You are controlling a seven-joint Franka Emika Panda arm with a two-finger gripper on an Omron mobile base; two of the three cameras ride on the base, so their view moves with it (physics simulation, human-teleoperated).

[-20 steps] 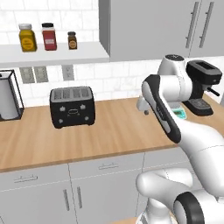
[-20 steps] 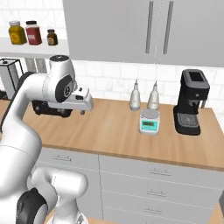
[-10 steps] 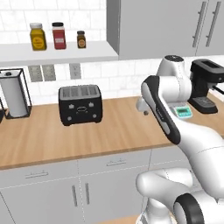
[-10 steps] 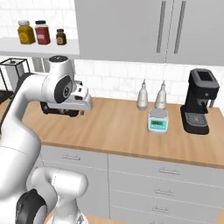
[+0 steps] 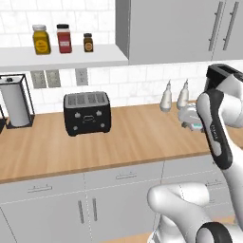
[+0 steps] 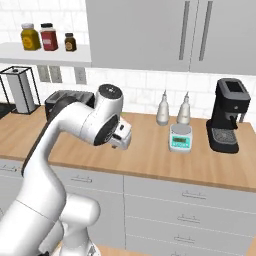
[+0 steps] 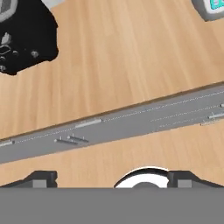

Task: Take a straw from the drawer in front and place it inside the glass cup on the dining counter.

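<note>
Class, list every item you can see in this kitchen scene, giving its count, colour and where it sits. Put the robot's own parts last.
Toaster: one, black, on the wooden worktop, left of centre.
Paper towel holder: one, dark frame with a white roll, worktop's left end.
Jars: three, yellow, red and dark brown, on the white wall shelf.
Bottles: two, pale grey, by the tiled wall.
Kitchen scale: one, pale with a teal display, in front of the bottles.
Coffee machine: one, black, worktop's right end.
Drawers: pale grey, silver bar handles, under the worktop, all closed.
Gripper: white, in front of the worktop, fingers apart.
</note>
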